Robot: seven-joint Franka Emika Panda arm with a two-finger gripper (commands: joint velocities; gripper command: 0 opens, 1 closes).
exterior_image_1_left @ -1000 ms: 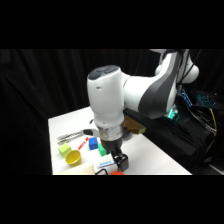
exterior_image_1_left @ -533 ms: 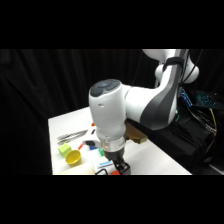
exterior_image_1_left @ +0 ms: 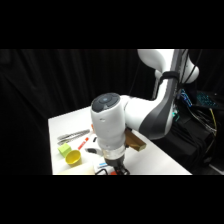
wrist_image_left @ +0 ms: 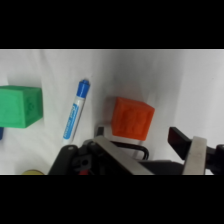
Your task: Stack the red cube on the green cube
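White table (exterior_image_1_left: 150, 157): claw (wrist_image_left: 150, 145) has sunk lower, spread wide beside red cube (wrist_image_left: 131, 118)

Reaching from the base at upper right, bent low over the table's near edge. Gripper (exterior_image_1_left: 114, 169) pointing straight down, close to the surface, fingers (wrist_image_left: 196, 155) spread apart, holding nothing.

The side view is fixed beside my white table (exterior_image_1_left: 150, 157), looking across and down from some way off; my arm fills its middle and hides much of the tabletop. The wrist view rides on my wrist, close above the table (wrist_image_left: 165, 75), looking past my black linkage at its bottom edge. Both views share the table's near part.
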